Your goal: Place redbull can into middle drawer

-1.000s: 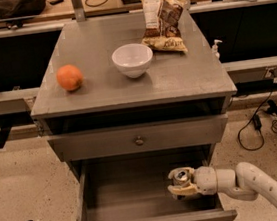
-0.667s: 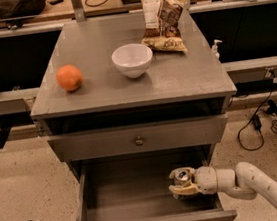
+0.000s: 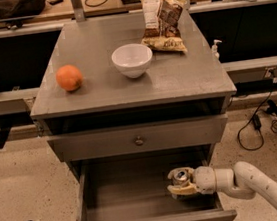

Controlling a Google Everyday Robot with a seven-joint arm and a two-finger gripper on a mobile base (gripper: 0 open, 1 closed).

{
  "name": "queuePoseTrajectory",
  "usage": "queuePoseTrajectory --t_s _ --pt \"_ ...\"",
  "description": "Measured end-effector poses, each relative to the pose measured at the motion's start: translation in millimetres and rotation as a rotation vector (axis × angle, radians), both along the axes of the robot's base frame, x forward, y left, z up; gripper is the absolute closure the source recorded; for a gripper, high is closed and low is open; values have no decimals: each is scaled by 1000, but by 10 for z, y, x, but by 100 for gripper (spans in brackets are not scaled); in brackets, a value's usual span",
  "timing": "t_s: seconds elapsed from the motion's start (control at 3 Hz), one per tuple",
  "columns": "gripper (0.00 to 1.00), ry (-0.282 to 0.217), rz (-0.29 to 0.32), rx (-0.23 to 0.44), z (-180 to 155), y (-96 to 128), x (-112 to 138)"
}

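Observation:
The middle drawer point(image 3: 123, 195) is pulled open below the closed knobbed drawer front, a wide shallow grey tray. My gripper point(image 3: 181, 182) reaches in from the lower right and sits inside the drawer at its right side. Its cream fingers are opening around the redbull can point(image 3: 180, 177), of which mostly the shiny silver top shows. The can stands upright, low in the drawer near the right wall; whether it rests on the drawer floor I cannot tell.
On the cabinet top point(image 3: 100, 89) are an orange point(image 3: 69, 77) at left, a white bowl point(image 3: 132, 60) in the middle and a chip bag point(image 3: 163, 23) at the back right. A closed drawer with a round knob point(image 3: 139, 140) lies above. Cables lie on the floor at right.

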State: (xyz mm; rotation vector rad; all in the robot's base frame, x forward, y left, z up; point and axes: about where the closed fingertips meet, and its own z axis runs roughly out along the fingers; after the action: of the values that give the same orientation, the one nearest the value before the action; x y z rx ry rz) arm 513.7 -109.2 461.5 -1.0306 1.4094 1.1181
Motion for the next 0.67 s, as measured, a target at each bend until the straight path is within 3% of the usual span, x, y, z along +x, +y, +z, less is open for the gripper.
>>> queuePoseTrajectory --t_s 0.33,0.67 --pt "28 1 6 3 2 34 -2" --pt "4 1 9 5 3 55 -4"
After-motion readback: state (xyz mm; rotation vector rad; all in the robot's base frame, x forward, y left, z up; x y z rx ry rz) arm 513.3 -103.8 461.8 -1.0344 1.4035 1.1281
